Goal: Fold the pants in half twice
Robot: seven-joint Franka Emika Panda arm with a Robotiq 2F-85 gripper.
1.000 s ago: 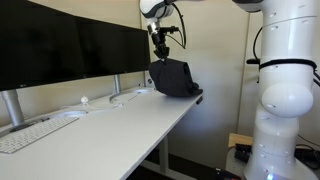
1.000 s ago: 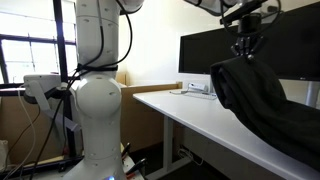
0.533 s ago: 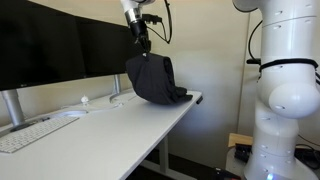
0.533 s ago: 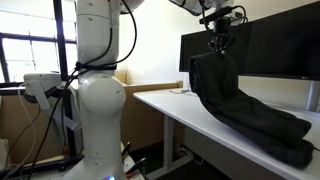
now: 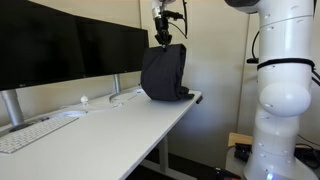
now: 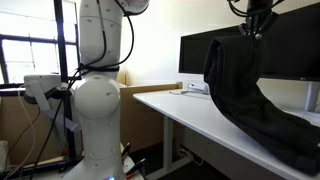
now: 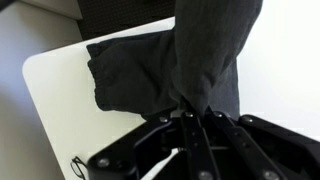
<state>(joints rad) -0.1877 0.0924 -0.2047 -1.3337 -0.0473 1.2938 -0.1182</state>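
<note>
**Claw (image 5: 163,39) clamping the pants (image 5: 163,72) above the desk (image 5: 110,125)**

The claw is pinching shut on a bunched fold of the black pants, with its jaws pressed together and only fabric between them. In the wrist view the fingertips (image 7: 196,118) are meeting on a gathered ridge of cloth. In both exterior views the claw is hanging high over the far end of the white desk.

The pants are draping straight down from the grip in a wrinkled, dark column. Their lower part is resting on the desk surface near its edge. In an exterior view the garment (image 6: 235,90) is trailing along the tabletop toward the camera in a loose heap. In the wrist view, the part lying on the desk is lying in folds beside the hanging section.

A white keyboard (image 5: 30,135) is sitting well apart from the pants, at the near end of the desk. The robot's white base (image 5: 284,164) is standing beside the desk.
</note>
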